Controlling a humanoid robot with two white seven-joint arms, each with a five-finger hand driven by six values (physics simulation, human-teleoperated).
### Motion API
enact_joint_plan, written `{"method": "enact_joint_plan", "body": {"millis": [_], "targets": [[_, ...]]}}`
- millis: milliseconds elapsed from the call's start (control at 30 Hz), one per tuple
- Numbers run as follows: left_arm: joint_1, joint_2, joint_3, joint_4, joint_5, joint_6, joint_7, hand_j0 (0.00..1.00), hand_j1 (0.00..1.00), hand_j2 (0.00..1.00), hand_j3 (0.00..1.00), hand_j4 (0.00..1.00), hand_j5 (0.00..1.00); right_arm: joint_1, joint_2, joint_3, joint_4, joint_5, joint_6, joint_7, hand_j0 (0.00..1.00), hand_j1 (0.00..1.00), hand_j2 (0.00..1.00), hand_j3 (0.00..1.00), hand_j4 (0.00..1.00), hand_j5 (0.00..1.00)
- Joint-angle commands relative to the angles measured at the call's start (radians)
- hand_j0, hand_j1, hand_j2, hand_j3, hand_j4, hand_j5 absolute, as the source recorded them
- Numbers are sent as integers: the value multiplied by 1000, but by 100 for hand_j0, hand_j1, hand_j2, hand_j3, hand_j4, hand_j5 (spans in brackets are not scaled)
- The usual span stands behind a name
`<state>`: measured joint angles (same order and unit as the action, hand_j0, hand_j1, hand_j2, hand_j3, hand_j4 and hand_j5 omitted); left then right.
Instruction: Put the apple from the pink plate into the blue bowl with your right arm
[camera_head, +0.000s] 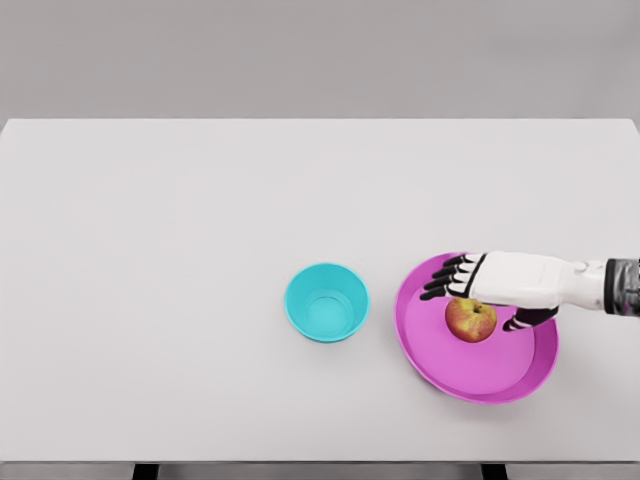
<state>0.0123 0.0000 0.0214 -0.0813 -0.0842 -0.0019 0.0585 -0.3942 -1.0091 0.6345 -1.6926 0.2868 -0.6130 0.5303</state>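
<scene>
Head view. The white five-finger right hand reaches in from the right over the round pink plate, fingers spread above the red-yellow apple. The turquoise-blue bowl stands just left of the plate on the white table.

The white table carries two items. The blue bowl stands upright just below centre, at 6 o'clock. The pink plate lies at 4 o'clock, beside the bowl.
</scene>
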Motion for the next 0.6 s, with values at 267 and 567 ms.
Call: {"method": "enact_joint_plan", "body": {"millis": [267, 567], "targets": [[0, 0, 0, 0, 0, -1, 0, 100, 100, 100, 100, 100, 100, 0, 1, 30, 7, -5, 2, 1, 100, 100, 100, 100, 100, 100], [0, 0, 0, 0, 0, 0, 0, 100, 100, 100, 100, 100, 100, 0, 1, 39, 7, -3, 2, 2, 58, 58, 58, 58, 58, 58]]}}
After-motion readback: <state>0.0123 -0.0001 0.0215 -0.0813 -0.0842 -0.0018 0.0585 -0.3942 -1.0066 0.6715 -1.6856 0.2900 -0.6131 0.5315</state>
